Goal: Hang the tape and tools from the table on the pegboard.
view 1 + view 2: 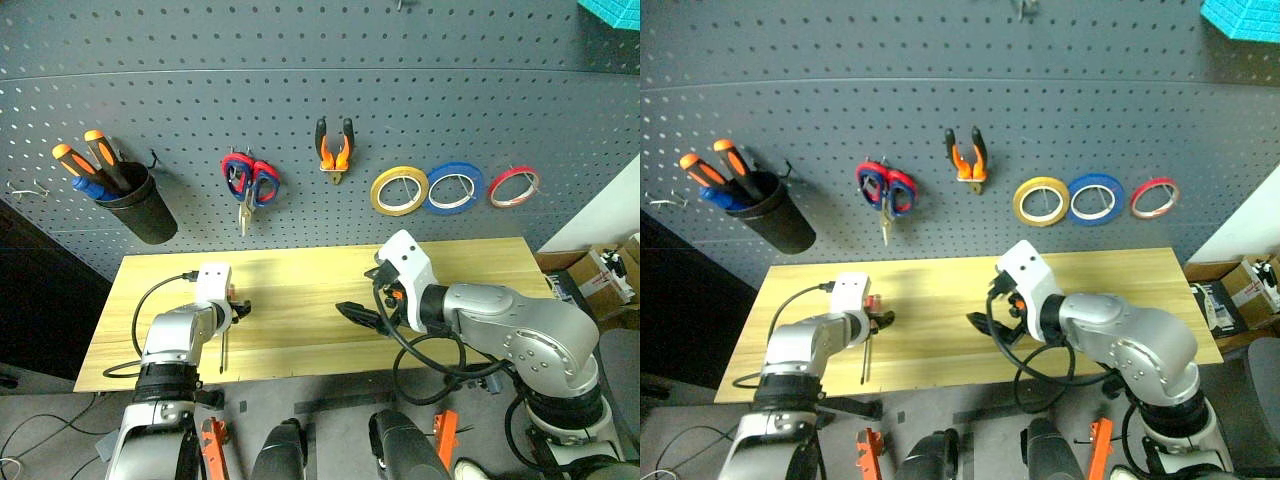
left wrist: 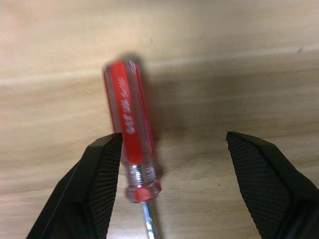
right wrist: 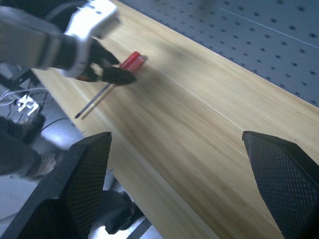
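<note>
The slim red-handled screwdriver lies on the light wooden table near its left end, with its shaft pointing toward the front edge. My left gripper is open around the handle's lower end, which sits close against one finger; the other finger stands well apart. My right gripper hangs wide open over the middle of the table, holding nothing. On the dark grey pegboard hang the orange-and-black pliers and the thin red tape ring.
A black cup with orange-handled screwdrivers hangs at the pegboard's left. Scissors with red and blue handles hang beside the pliers. Yellow and blue tape rolls hang next to the red ring. Cardboard boxes sit at the right.
</note>
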### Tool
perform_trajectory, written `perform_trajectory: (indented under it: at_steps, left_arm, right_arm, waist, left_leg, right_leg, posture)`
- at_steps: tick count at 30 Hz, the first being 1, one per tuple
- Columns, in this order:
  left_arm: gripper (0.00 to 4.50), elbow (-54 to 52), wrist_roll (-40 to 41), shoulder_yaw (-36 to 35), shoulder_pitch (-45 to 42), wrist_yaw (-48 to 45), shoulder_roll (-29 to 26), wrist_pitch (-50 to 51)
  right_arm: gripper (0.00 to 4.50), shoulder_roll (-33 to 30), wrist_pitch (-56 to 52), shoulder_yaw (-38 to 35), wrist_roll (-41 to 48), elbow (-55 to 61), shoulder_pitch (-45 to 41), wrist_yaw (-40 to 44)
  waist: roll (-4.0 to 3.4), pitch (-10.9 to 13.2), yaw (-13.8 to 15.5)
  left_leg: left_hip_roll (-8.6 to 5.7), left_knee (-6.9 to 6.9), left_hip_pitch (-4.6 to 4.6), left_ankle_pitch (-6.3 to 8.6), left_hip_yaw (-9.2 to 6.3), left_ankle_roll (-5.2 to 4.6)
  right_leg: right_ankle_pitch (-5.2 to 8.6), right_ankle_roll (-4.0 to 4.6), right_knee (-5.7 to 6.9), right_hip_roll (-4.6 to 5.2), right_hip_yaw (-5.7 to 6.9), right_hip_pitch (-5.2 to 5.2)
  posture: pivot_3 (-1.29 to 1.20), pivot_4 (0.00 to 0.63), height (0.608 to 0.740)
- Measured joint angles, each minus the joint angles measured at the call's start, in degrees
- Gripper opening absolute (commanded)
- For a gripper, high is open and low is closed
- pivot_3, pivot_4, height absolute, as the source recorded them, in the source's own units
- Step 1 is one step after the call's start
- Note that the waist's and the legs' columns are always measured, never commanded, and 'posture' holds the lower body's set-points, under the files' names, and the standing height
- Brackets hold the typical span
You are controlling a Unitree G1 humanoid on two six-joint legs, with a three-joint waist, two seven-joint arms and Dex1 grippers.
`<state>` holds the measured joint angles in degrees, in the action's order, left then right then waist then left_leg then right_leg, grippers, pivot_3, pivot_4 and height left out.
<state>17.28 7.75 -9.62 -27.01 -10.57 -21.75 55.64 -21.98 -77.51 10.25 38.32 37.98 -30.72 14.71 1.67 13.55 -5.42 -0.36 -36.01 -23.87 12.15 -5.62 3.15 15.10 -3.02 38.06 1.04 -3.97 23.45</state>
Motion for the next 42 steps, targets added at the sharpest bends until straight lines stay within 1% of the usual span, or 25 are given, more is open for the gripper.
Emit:
perform_trajectory:
  at_steps: [5, 8, 10, 14, 17, 19, 23, 24, 27, 29, 32, 33, 34, 37, 40, 42]
  left_arm:
    - [3.53, 4.64, 0.01, -1.64, -0.72, 1.53, 0.79, -0.03]
    - [3.53, 5.35, 0.01, -2.36, -0.72, 2.74, 1.12, -0.2]
    - [3.53, 5.31, 0.06, -2.75, -0.73, 3.26, 1.16, -0.49]
    - [3.53, 5.23, 0.29, -3.83, -0.71, 3.82, 1.33, 0.16]
    - [2.98, 5.39, 0.19, -3.91, -0.64, 3.82, 1.36, 0.06]
    - [2.41, 5.74, 0.08, -3.64, -0.65, 3.5, 1.31, -0.56]
    - [1.12, 7.48, -0.46, -1.13, -0.64, 0.79, -0.04, -4.05]
    - [0.93, 7.94, -0.74, -0.51, -0.51, -0.02, -0.51, -5.28]
    - [0.93, 7.76, -1.1, 0.21, 1.4, -1.39, -2.1, -9.0]
    - [0.93, 4.85, -1.28, 0.2, 4.85, -1.58, -3.64, -10.87]
    - [0.93, -5.87, -1.81, 0.19, 13.05, -1.99, -5.26, -14.99]
    - [0.93, -10.98, -2.29, 0.15, 16.82, -2.15, -5.76, -17.39]
    - [0.93, -15.71, -2.86, 0.04, 20.31, -2.11, -5.98, -20.42]
    - [0.93, -27.31, -3.66, -1.88, 26.04, -1.14, -5.74, -27.79]
    - [0.93, -38.19, -3.84, -5.57, 26.06, 0.63, -5.66, -31.61]
    - [0.93, -41.5, -3.95, -6.3, 22.83, 1.29, -5.81, -32.5]
  right_arm:
    - [4.5, 1.84, 1.31, 0.9, -0.98, -0.66, -4.24, 0.21]
    - [4.5, 2.06, 2.05, 2.06, -1.35, -1.57, -4.93, 0.62]
    - [4.5, 2.02, 2.19, 2.47, -1.58, -2.16, -4.95, 1.12]
    - [4.5, 1.99, 2.47, 2.47, -1.77, -2.21, -4.94, 1.48]
    - [4.5, 2.16, 2.51, 2.44, -1.77, -2.26, -4.94, 1.5]
    - [4.5, 2.67, 2.5, 2.31, -1.72, -2.41, -4.94, 1.49]
    - [4.5, 2.92, 2.52, 2.13, -1.7, -2.73, -4.9, 1.51]
    - [4.5, 2.51, 2.68, 2.16, -1.81, -2.73, -4.8, 1.55]
    - [4.5, -1.4, 5.85, 3.18, -4.5, -2.6, -3.88, 2.34]
    - [4.5, -3.05, 9.2, 3.67, -6.48, -2.11, -2.57, 2.89]
    - [4.5, -4.24, 18.79, 4.64, -10.46, -1.16, 0.64, 4.77]
    - [4.5, -4.88, 22.22, 4.58, -11.32, -0.45, 1.41, 6.15]
    - [4.5, -5.44, 25.2, 4.32, -11.75, 0.35, 2.1, 7.75]
    - [4.5, -5.35, 28.99, 2.57, -9.87, 2.06, 3.13, 11.38]
    - [4.5, -4.93, 31.48, 0.12, -7.71, 2.81, 3.18, 13.95]
    - [4.5, -4.93, 32.95, -0.89, -7.5, 2.7, 3.14, 15.02]
  waist:
    - [0.03, 0.03, -0.71]
    - [0.07, 0.1, -0.77]
    - [0.06, 0.14, -0.77]
    - [0.06, 0.22, -0.81]
    - [0.05, 0.27, -0.84]
    - [0.05, 0.27, -0.87]
    - [0.05, 0.28, -0.89]
    - [0.05, 0.28, -0.89]
    - [0.04, 0.29, -0.95]
    - [0.07, 0.3, -1.03]
    - [0.05, 0.38, -1.07]
    - [0.07, 0.41, -1.09]
    - [0.06, 0.42, -0.97]
    - [0.13, 0.48, -0.38]
    - [0.15, 0.49, 0.88]
    - [0.16, 0.5, 1.33]
  left_leg:
    - [0.04, -0.03, -0.01, 0.0, 0.0, 0.0]
    - [0.05, -0.02, -0.03, 0.0, -0.07, 0.0]
    - [0.04, 0.0, -0.03, 0.0, -0.05, 0.0]
    - [0.04, 0.01, -0.04, 0.0, -0.07, 0.0]
    - [0.03, 0.01, -0.03, 0.0, -0.06, 0.0]
    - [0.03, 0.01, -0.02, 0.0, -0.05, 0.0]
    - [0.03, 0.0, -0.02, 0.0, -0.05, 0.01]
    - [0.03, 0.0, -0.02, 0.0, -0.05, 0.01]
    - [0.04, 0.03, -0.03, 0.0, -0.01, 0.01]
    - [0.07, 0.1, -0.04, 0.03, -0.01, 0.05]
    - [0.14, 0.22, -0.08, 0.08, 0.02, 0.12]
    - [0.16, 0.23, -0.15, 0.1, 0.03, 0.15]
    - [0.16, 0.23, -0.16, 0.11, 0.03, 0.18]
    - [0.21, 0.18, -0.22, 0.11, -0.03, 0.19]
    - [0.2, 0.04, -0.18, 0.08, -0.06, 0.14]
    - [0.15, 0.01, -0.14, -0.01, 0.07, 0.06]
  right_leg:
    - [0.0, -0.01, -0.01, 0.04, -0.01, -0.01]
    - [-0.02, 0.01, 0.0, 0.09, 0.01, -0.01]
    - [-0.16, 0.26, -0.01, 0.13, 0.0, -0.01]
    - [-0.16, 0.26, -0.02, 0.13, 0.02, 0.0]
    - [-0.16, 0.25, -0.02, 0.12, 0.02, 0.0]
    - [-0.16, 0.25, -0.01, 0.12, 0.02, 0.0]
    - [-0.16, 0.25, -0.01, 0.12, 0.01, -0.01]
    - [-0.16, 0.25, -0.02, 0.12, 0.01, 0.0]
    - [-0.16, 0.25, -0.08, 0.14, -0.01, 0.02]
    - [-0.16, 0.26, -0.08, 0.16, -0.03, 0.07]
    - [-0.16, 0.27, -0.09, 0.19, -0.07, 0.18]
    - [-0.17, 0.27, -0.11, 0.24, -0.09, 0.25]
    - [-0.17, 0.27, -0.13, 0.31, -0.11, 0.25]
    - [-0.17, 0.28, -0.16, 0.36, -0.06, 0.25]
    - [-0.16, 0.27, -0.22, 0.27, 0.03, 0.1]
    - [-0.02, -0.03, -0.22, 0.19, 0.07, -0.01]
  posture:
    - [-0.16, 0.254, 0.74]
    - [-0.16, 0.259, 0.74]
    - [-0.15, 0.261, 0.74]
    - [-0.15, 0.262, 0.74]
    - [-0.16, 0.261, 0.74]
    - [-0.16, 0.257, 0.74]
    - [-0.16, 0.253, 0.74]
    - [-0.16, 0.25, 0.74]
    - [-0.15, 0.247, 0.74]
    - [-0.14, 0.244, 0.74]
    - [-0.14, 0.241, 0.74]
    - [-0.13, 0.24, 0.74]
    - [-0.13, 0.236, 0.74]
    - [-0.09, 0.226, 0.74]
    - [-0.07, 0.217, 0.74]
    - [-0.06, 0.213, 0.74]
